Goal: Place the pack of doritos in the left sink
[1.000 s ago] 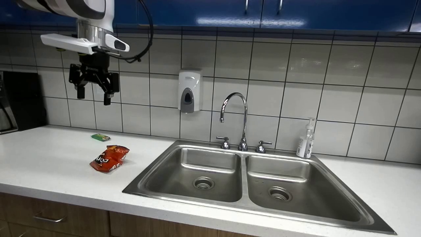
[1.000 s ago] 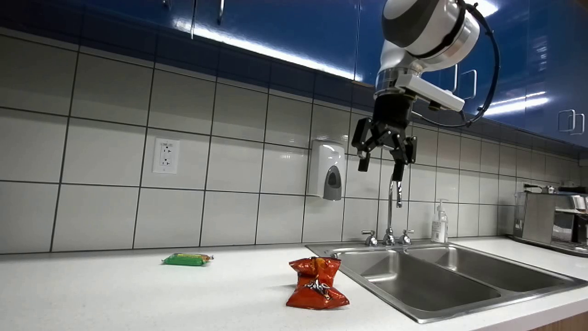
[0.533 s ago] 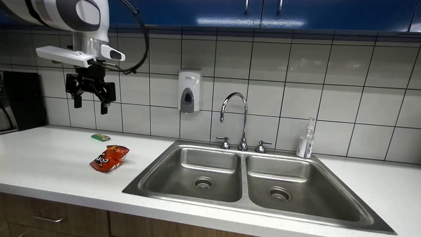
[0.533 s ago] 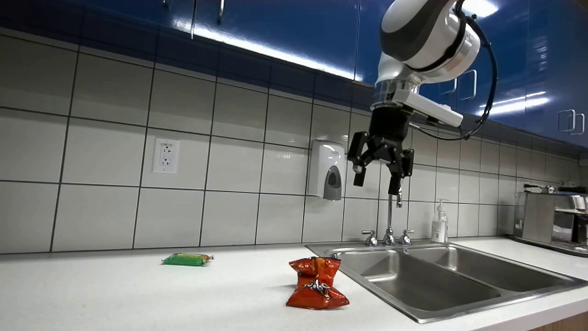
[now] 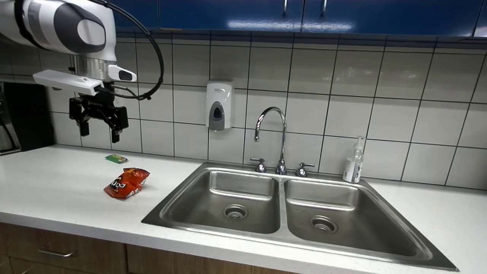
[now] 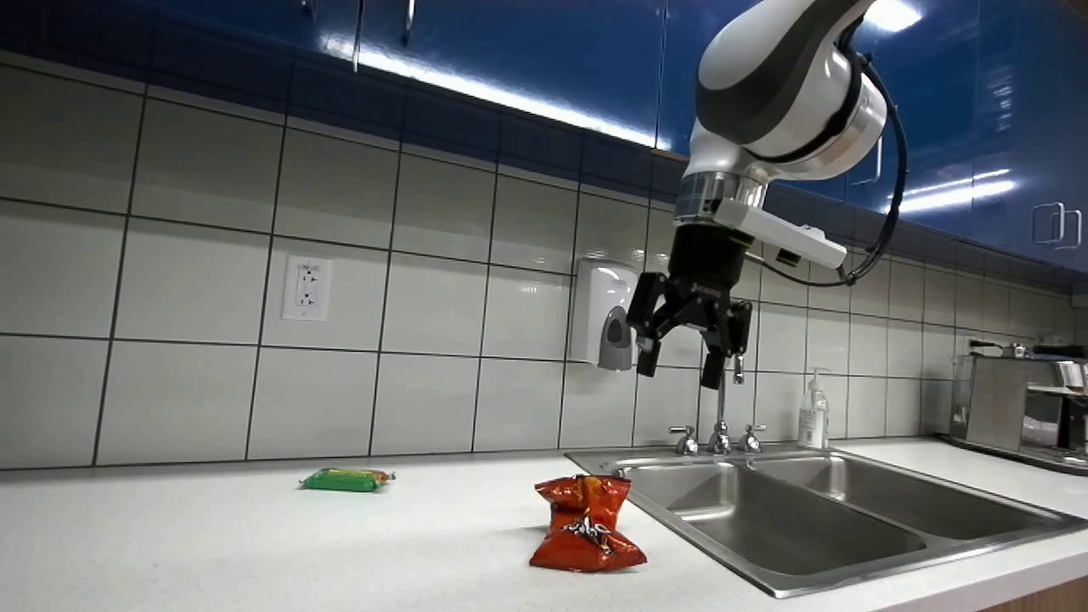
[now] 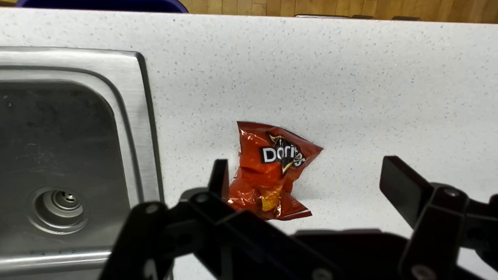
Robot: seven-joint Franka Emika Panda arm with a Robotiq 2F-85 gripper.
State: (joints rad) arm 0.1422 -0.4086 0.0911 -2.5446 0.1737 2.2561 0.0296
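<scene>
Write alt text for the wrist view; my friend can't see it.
A red-orange Doritos bag lies on a speckled white counter, seen from above. The robot's open black gripper juts in from the bottom, holding nothing. Part of a steel sink basin with a round drain shows at left.

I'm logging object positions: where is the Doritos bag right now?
In an exterior view, the Doritos bag lies on the white counter left of the left sink, with the green packet behind it.

Parted fingers (image 5: 84, 128) hang higher than the Doritos pack (image 5: 128, 183).
</scene>
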